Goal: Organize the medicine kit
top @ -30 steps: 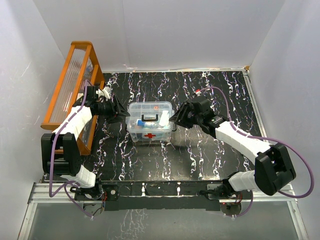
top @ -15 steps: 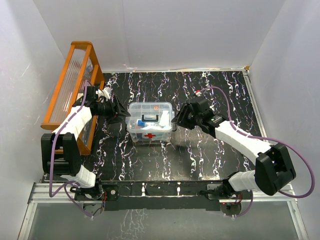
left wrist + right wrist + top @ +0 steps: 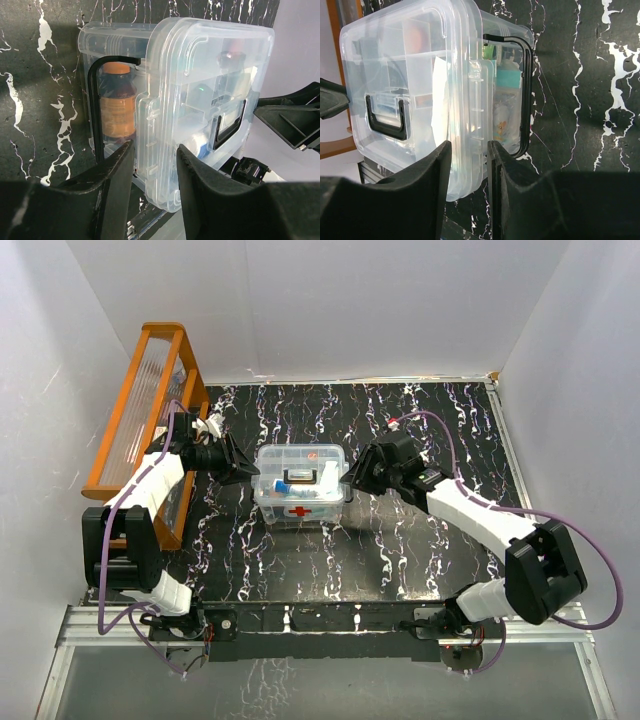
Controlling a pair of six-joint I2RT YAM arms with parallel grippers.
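Observation:
The medicine kit [image 3: 300, 487] is a clear box with a red cross [image 3: 300, 511] on its front, and it stands on the black marbled table. Its clear lid with a dark handle [image 3: 326, 476] is on. My left gripper [image 3: 243, 471] is at the box's left end. In the left wrist view its jaws [image 3: 155, 165] are slightly apart around the side latch [image 3: 157, 135]. My right gripper [image 3: 351, 480] is at the box's right end. Its jaws [image 3: 469, 162] stand narrowly apart around that end's latch [image 3: 481, 107]. An orange bottle [image 3: 117, 107] shows inside the box.
An orange slatted rack [image 3: 150, 410] stands along the left edge of the table [image 3: 420, 550], just behind my left arm. White walls close in the back and both sides. The box's black wire bail [image 3: 526, 95] hangs against its right end.
My right gripper has barely moved, up against the box's right end. My left gripper and the box have stayed almost where they were.

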